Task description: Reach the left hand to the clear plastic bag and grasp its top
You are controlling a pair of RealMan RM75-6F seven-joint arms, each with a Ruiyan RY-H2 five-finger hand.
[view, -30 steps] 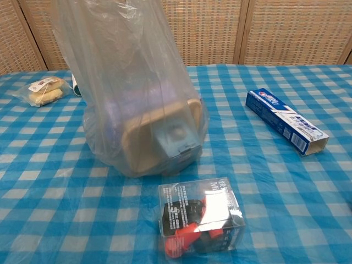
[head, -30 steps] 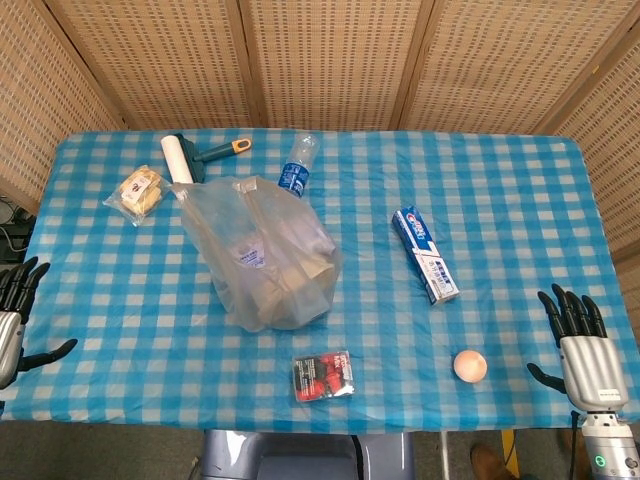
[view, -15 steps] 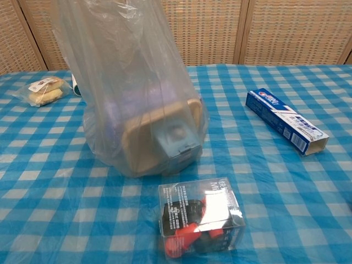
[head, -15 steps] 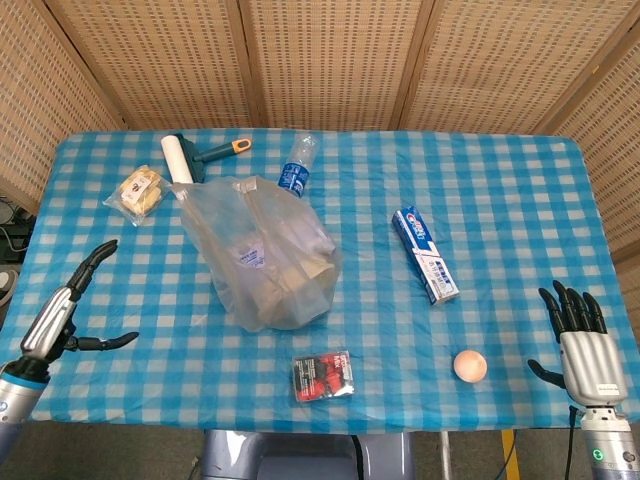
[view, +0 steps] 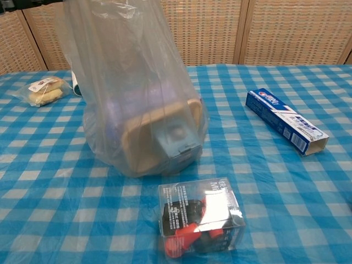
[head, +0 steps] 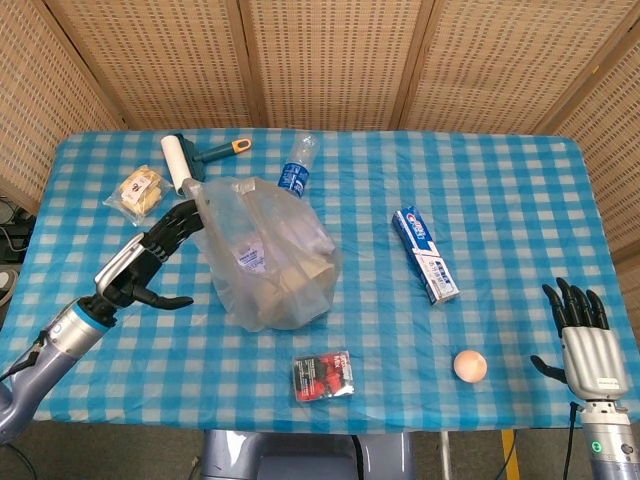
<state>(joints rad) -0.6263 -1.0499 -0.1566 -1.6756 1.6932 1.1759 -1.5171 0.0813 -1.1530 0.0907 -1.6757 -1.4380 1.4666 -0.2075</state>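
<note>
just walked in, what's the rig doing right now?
The left hand is reaching for the top of the clear plastic bag, which stands mid-table with boxes inside. Its fingers are spread, right by the bag's upper left edge; no grasp shows yet. The right hand sits open at the table's near right corner, holding nothing. The toothpaste box and other items lie untouched.

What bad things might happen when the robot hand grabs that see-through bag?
The left hand is open beside the clear plastic bag, near its top edge. It might push the thin plastic sideways instead of catching it. The tall bag could also tip onto the small clear box of red and black parts in front of it.
</note>
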